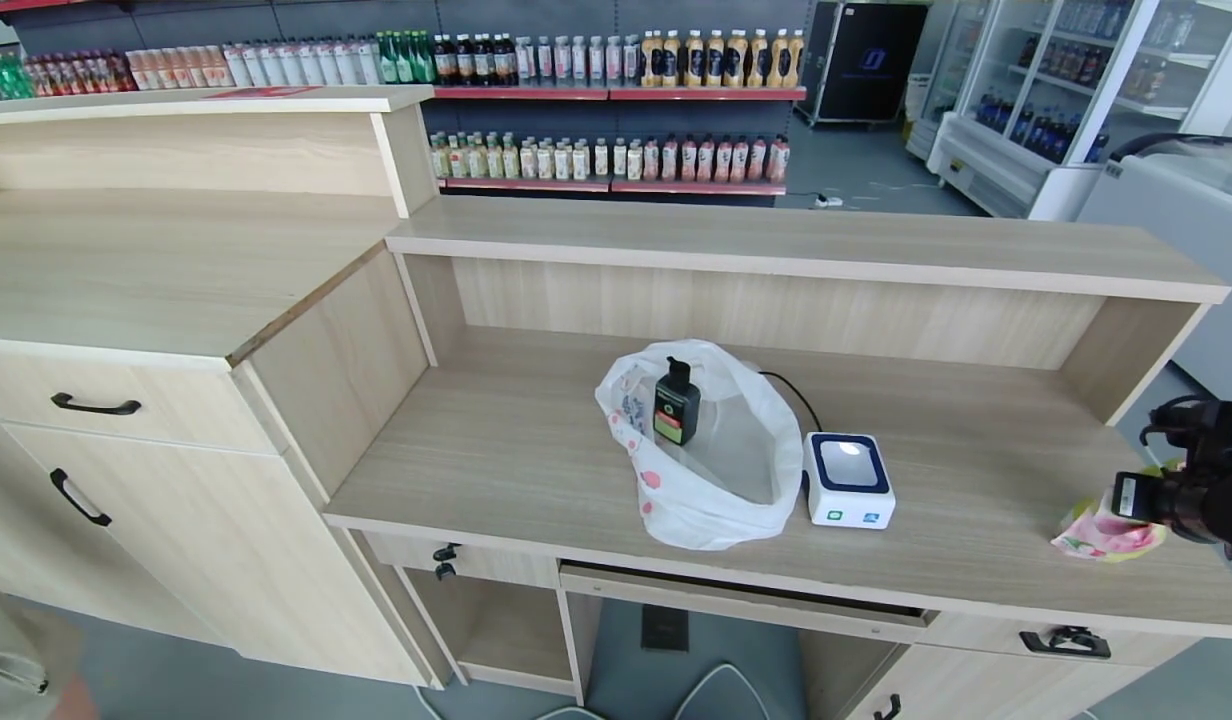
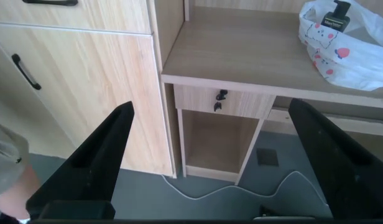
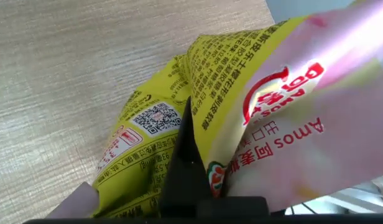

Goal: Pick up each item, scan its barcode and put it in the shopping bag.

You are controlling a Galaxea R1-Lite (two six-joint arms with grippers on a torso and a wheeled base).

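Note:
A white shopping bag (image 1: pixel 711 480) with pink prints lies open in the middle of the counter (image 1: pixel 516 450), and a dark pump bottle (image 1: pixel 676 405) stands inside it. Just right of the bag sits the white barcode scanner (image 1: pixel 848 480), its window lit. At the counter's right end my right gripper (image 1: pixel 1126 505) is shut on a pink and yellow snack packet (image 1: pixel 1101 535). In the right wrist view the packet (image 3: pixel 253 106) hides one finger; the other finger (image 3: pixel 185 174) lies against it. My left gripper (image 2: pixel 211 106) hangs open and holds nothing, above counter height to the left; the bag (image 2: pixel 353 56) and bottle (image 2: pixel 336 17) show beyond it.
A raised shelf and back wall (image 1: pixel 776 300) border the counter at the rear. A taller cabinet (image 1: pixel 126 400) with drawer handles stands to the left. The scanner's black cable (image 1: pixel 796 395) runs behind the bag. Drawers and an open bay (image 2: pixel 219 143) sit under the counter.

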